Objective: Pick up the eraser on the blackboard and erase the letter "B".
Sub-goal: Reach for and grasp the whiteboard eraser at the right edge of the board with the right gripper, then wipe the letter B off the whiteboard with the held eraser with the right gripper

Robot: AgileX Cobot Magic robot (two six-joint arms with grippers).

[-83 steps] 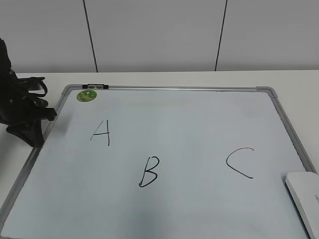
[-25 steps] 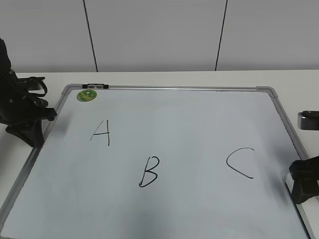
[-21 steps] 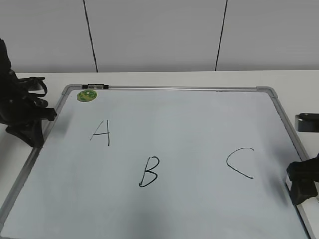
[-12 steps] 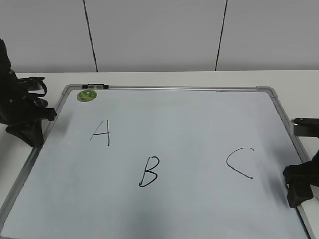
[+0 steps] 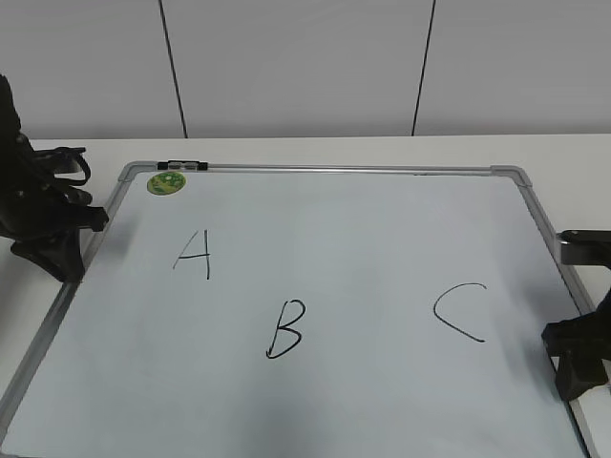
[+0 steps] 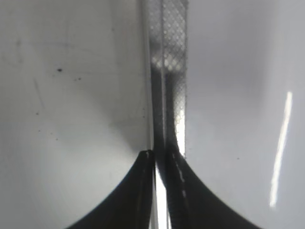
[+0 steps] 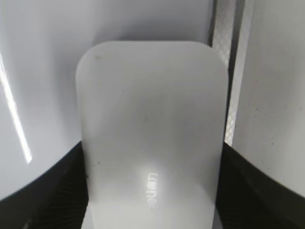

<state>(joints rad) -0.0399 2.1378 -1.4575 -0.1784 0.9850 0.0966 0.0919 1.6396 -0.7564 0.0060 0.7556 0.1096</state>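
Note:
The eraser (image 7: 152, 129), a white rounded block with small grey print, lies at the right edge of the blackboard (image 5: 382, 239). My right gripper (image 7: 152, 160) is down over it, with its black fingers (image 7: 57, 200) against both long sides. In the exterior view the right gripper (image 5: 576, 367) hides the eraser. The black letter "B" (image 5: 284, 329) stands low in the middle of the board, between "A" (image 5: 194, 255) and "C" (image 5: 460, 310). My left gripper (image 5: 59, 250) is shut and empty over the board's left frame (image 6: 169, 71).
A round green sticker (image 5: 165, 181) sits at the board's far left corner. The grey metal frame (image 7: 233, 71) runs just right of the eraser. A white table (image 5: 573, 153) lies around the board, with a wall behind.
My right gripper has come in from the right edge and dropped over the eraser, covering it; in the last half second its near finger shifted slightly toward the eraser. The left arm has not moved.

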